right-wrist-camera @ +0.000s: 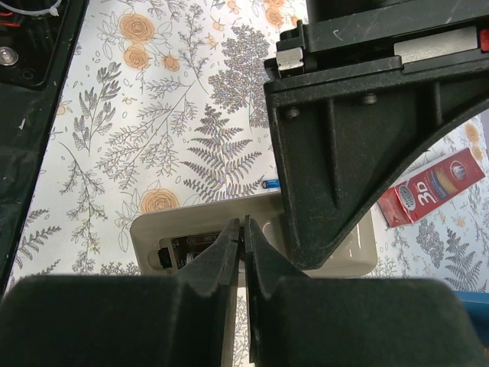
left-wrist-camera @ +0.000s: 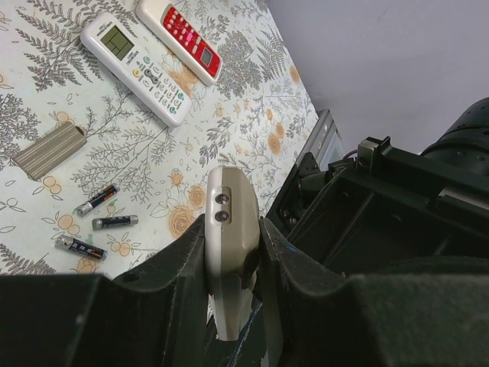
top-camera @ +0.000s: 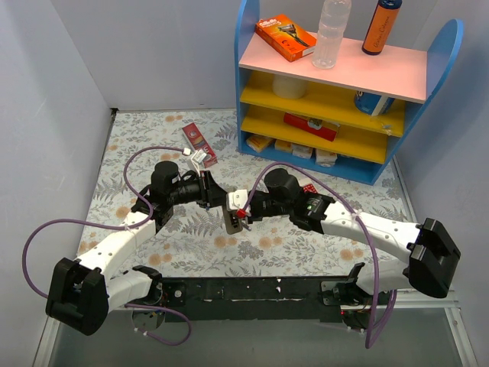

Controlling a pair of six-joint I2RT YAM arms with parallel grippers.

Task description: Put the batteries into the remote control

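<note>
My left gripper [left-wrist-camera: 233,252] is shut on the remote control [left-wrist-camera: 229,222], a pale beige-white body held above the table at the centre of the top view [top-camera: 231,214]. Its face is hidden. In the right wrist view its back [right-wrist-camera: 199,222] faces up with the battery bay open, and a dark battery [right-wrist-camera: 195,246] lies in the bay. My right gripper [right-wrist-camera: 244,225] is shut, its tips right at the bay's edge. Three loose batteries [left-wrist-camera: 96,200] lie on the floral cloth below.
A ribbed beige battery cover [left-wrist-camera: 50,151], another white remote with a greenish screen [left-wrist-camera: 134,65] and a red-faced remote [left-wrist-camera: 179,38] lie on the cloth. A small blue clip [right-wrist-camera: 270,183] and a red box [right-wrist-camera: 432,187] lie nearby. A blue-and-yellow shelf [top-camera: 344,99] stands at the back right.
</note>
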